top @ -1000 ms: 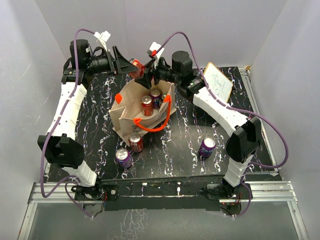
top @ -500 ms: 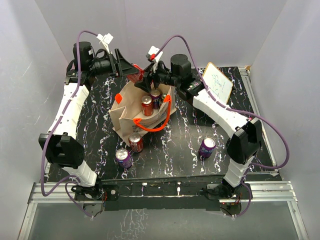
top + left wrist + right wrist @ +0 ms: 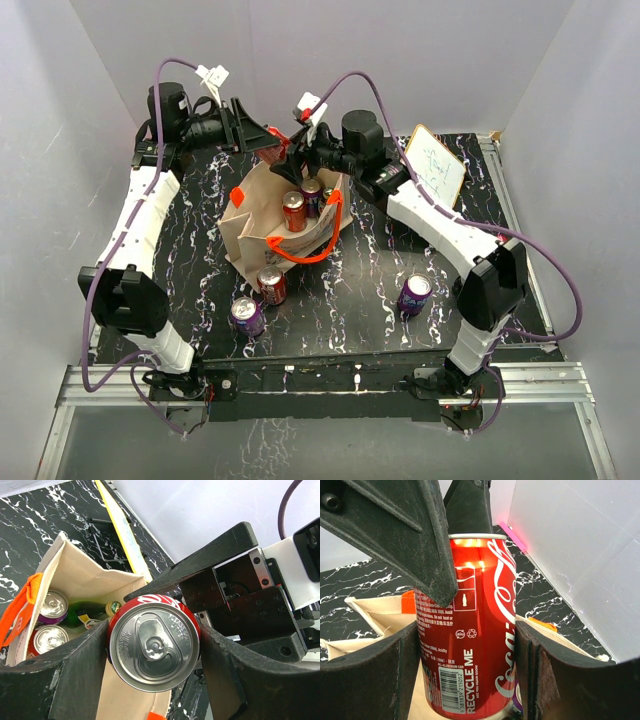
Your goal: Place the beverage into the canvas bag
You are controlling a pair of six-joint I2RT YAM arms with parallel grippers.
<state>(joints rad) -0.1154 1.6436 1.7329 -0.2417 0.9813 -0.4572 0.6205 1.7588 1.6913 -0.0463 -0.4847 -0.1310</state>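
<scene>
Canvas bag [image 3: 250, 225], one: beige, orange handles, open, holding two cans [image 3: 293, 210] and one green bottle [image 3: 92, 614].
Loose cans [image 3: 271, 285] on table [image 3: 350, 290]: three.
Red cola can [image 3: 470, 630], one: white script, silver top, above the bag's far edge, clamped by right gripper [image 3: 467, 680]. Left gripper [image 3: 152, 635] straddles its top; grip cannot be told.

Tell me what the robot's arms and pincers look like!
Both the left arm and the right arm have chunky white shells with black joints. A purple cable loops along each one. The left pincer and the right pincer are black, each with two wedge-shaped fingers.
</scene>
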